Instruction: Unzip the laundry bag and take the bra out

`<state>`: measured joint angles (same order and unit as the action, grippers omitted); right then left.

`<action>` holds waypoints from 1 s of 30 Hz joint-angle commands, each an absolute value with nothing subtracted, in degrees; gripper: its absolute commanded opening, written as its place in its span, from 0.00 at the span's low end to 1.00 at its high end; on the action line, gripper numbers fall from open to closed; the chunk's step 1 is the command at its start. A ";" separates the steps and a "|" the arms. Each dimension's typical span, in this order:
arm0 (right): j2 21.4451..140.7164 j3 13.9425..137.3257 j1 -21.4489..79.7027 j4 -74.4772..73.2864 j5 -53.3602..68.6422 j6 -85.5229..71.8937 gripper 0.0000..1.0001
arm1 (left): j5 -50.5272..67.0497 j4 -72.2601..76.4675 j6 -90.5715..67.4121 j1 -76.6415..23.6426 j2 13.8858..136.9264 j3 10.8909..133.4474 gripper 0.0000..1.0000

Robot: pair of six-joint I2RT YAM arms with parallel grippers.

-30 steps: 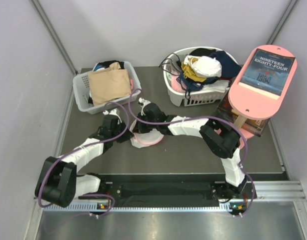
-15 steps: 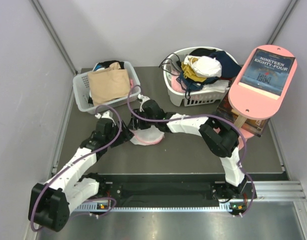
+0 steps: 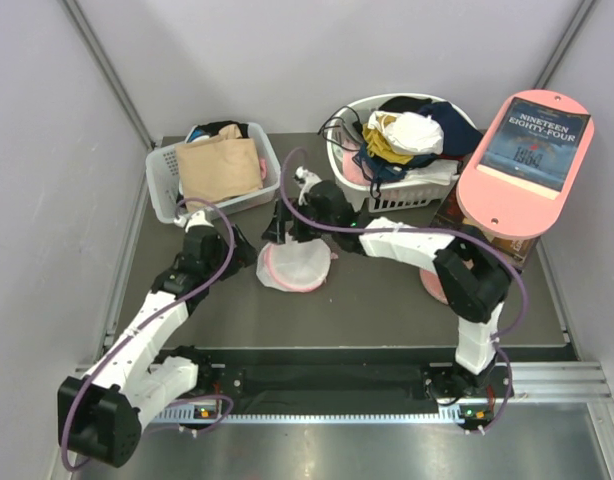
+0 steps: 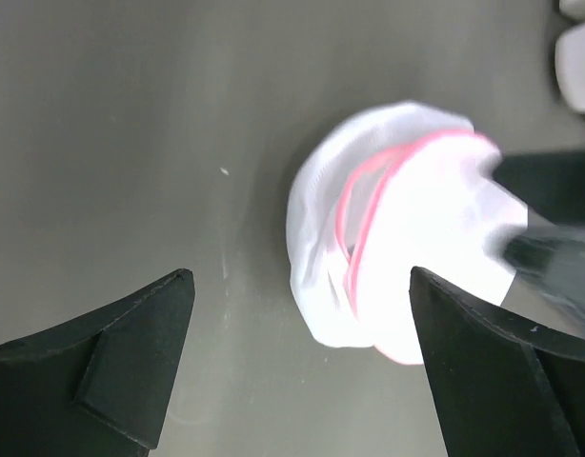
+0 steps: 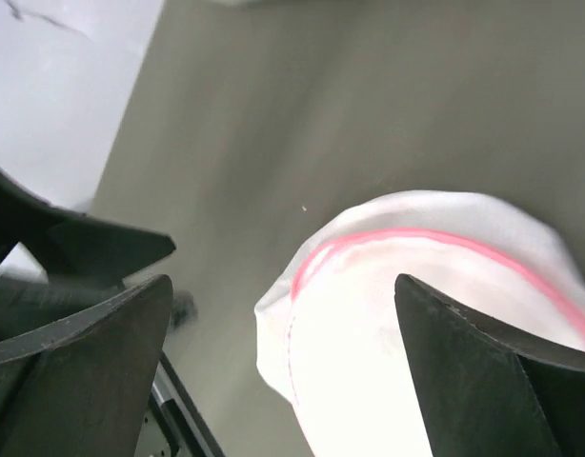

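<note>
1. Top view: the laundry bag (image 3: 295, 266) lies on the table (image 3: 387, 300), left of centre.
   - The left gripper (image 3: 241, 254) sits just beside its left edge. The right gripper (image 3: 281, 226) hangs just beyond its far edge. Both are near the bag, and neither clearly touches it.
   - The pouch is round, so no long axis guides the approach. What matters is where the zip pull sits on the pink rim, and it is too small to find here.
   - A white basket (image 3: 167, 192) holding a tan garment (image 3: 219, 168) stands at the far left.
   - A second basket (image 3: 387, 198) of mixed clothes stands behind the right arm, and a pink board (image 3: 487, 190) carrying a book (image 3: 532, 140) is to the right.
   - None of these lies between either gripper and the bag.

2. Left wrist: the left gripper (image 4: 300, 276) is spread wide and holds nothing.
   - The bag (image 4: 416, 248) lies ahead, offset toward the right-hand finger, its pink rim showing as two close arcs.
   - The right gripper is a dark blur at the bag's right side.

3. Right wrist: the right gripper (image 5: 281, 286) is also spread and empty.
   - The bag (image 5: 426, 333) fills the lower right of the view, and the left gripper shows at the left edge.
   - The bra cannot be told apart from the white mesh, and I cannot tell whether the zip is open.
</note>
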<state>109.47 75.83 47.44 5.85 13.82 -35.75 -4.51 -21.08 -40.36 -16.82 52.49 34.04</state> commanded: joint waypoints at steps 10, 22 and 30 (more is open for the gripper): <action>84.83 59.42 36.48 2.30 7.04 -28.75 1.00 | -0.35 -21.00 -33.84 -0.36 54.84 45.43 0.99; 54.17 52.82 29.36 -13.09 -15.62 -19.52 1.00 | 5.62 -27.59 -24.98 7.65 56.34 57.47 0.99; 47.64 53.00 28.65 -13.89 -20.30 -15.12 1.00 | 10.81 -28.83 -17.76 7.65 55.46 59.76 0.99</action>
